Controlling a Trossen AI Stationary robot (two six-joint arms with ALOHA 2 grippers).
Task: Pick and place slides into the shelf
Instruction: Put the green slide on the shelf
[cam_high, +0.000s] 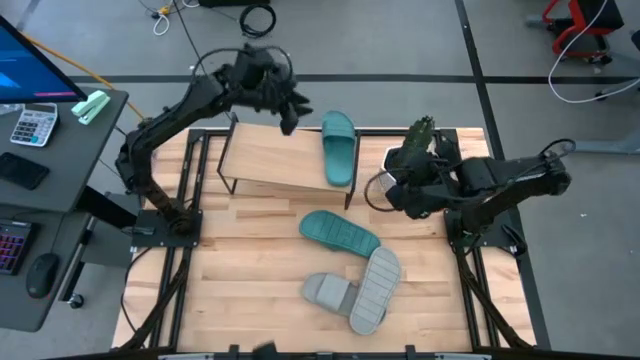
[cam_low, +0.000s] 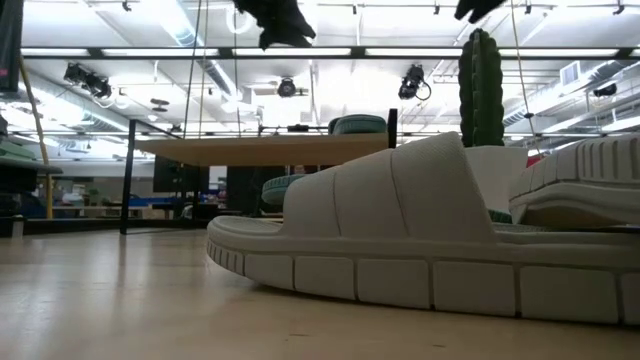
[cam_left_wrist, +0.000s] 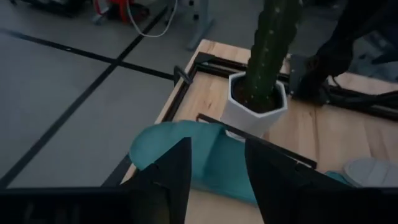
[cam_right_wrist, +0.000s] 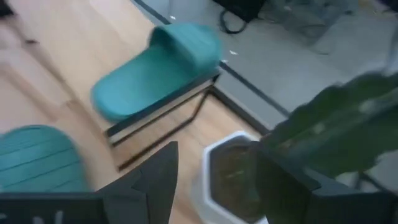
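**One up, three to go**

Resting on the light wooden plank shelf (cam_high: 275, 160) at its right end: one teal-green rubber slide (cam_high: 339, 146). Hovering above that end with nothing between parted fingers, the left gripper (cam_high: 290, 108). Moving near the potted cactus (cam_high: 420, 138), also parted and empty, the right gripper (cam_high: 392, 180). Down on the tabletop (cam_high: 250, 270): a teal slide lying sole-up (cam_high: 340, 233) and two light grey ribbed slides (cam_high: 355, 290), apparently unshelved.

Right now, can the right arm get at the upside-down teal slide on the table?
Probably yes. The teal slide lies in the open beside the right gripper, nothing on top; the potted cactus stands behind.
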